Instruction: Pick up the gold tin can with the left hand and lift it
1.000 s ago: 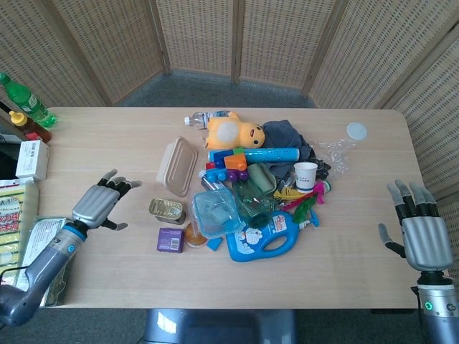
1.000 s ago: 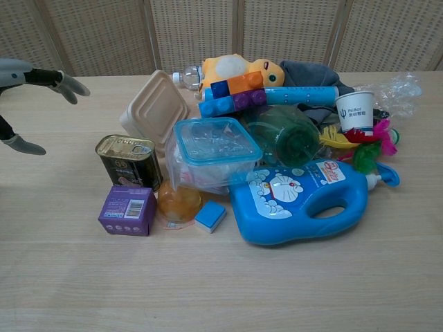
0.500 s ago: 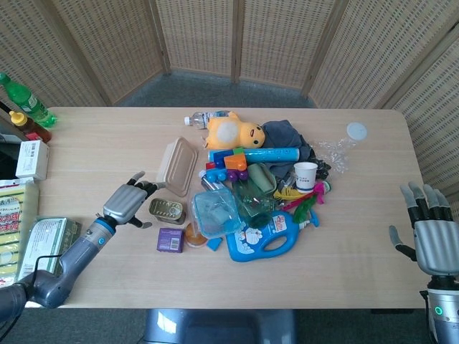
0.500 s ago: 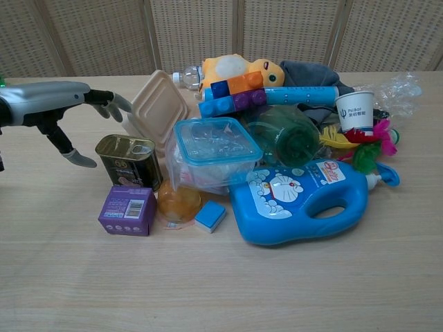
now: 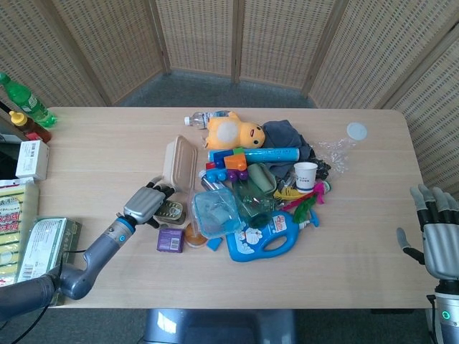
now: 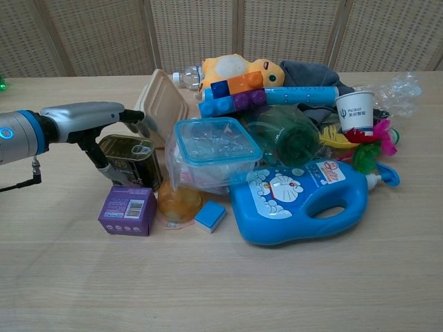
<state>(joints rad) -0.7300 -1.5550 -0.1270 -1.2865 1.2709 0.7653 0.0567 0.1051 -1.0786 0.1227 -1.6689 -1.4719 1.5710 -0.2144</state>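
Note:
The gold tin can [image 6: 137, 160] stands upright on the table left of the pile, its closed top [image 5: 173, 211] showing in the head view. My left hand [image 6: 88, 119] has arrived at the can's left side. Its fingers [image 6: 141, 122] reach over the can's far rim and the thumb [image 6: 105, 164] hangs down along the near left wall. The grip is not closed and the can rests on the table. From the head view the left hand [image 5: 148, 203] overlaps the can's left edge. My right hand [image 5: 439, 238] hovers open beyond the table's right end, holding nothing.
A purple box [image 6: 127, 209] sits just in front of the can and a beige clamshell box [image 6: 160, 104] leans behind it. A clear lidded container [image 6: 213, 148], an orange cup [image 6: 178, 203] and a blue detergent bottle [image 6: 301, 200] crowd the can's right. Bare tabletop [image 5: 93, 150] lies to the left.
My left hand has moved right across the table from open wood to the can, with fingers now over its rim. The right hand has drifted slightly right and down.

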